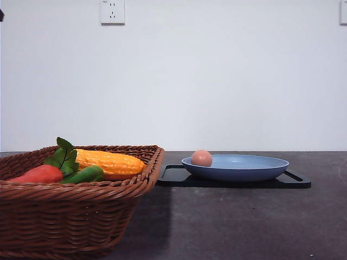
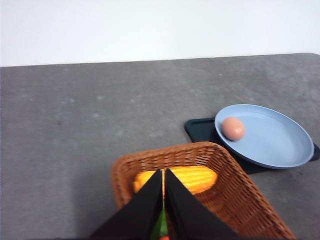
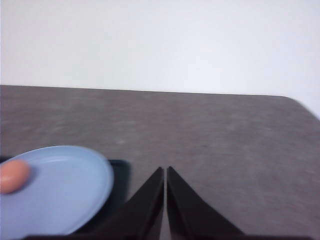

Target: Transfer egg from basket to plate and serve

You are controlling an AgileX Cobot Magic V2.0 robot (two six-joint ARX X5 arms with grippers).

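Observation:
The pinkish-brown egg (image 1: 201, 158) (image 2: 233, 128) (image 3: 13, 175) lies on the left part of the blue plate (image 1: 255, 168) (image 2: 275, 137) (image 3: 65, 185), which rests on a flat black tray (image 1: 179, 176). The brown wicker basket (image 1: 81, 195) (image 2: 235, 190) stands at the front left, with no egg showing in it. My left gripper (image 2: 164, 172) is shut and empty, hanging above the basket. My right gripper (image 3: 165, 170) is shut and empty, above the table beside the plate's right edge.
The basket holds a yellow corn cob (image 1: 111, 162) (image 2: 192, 177), an orange-red carrot (image 1: 38, 174) and a green vegetable (image 1: 84, 175). Dark grey tabletop (image 1: 244, 222) stretches around the tray. A white wall with a socket (image 1: 112, 12) stands behind.

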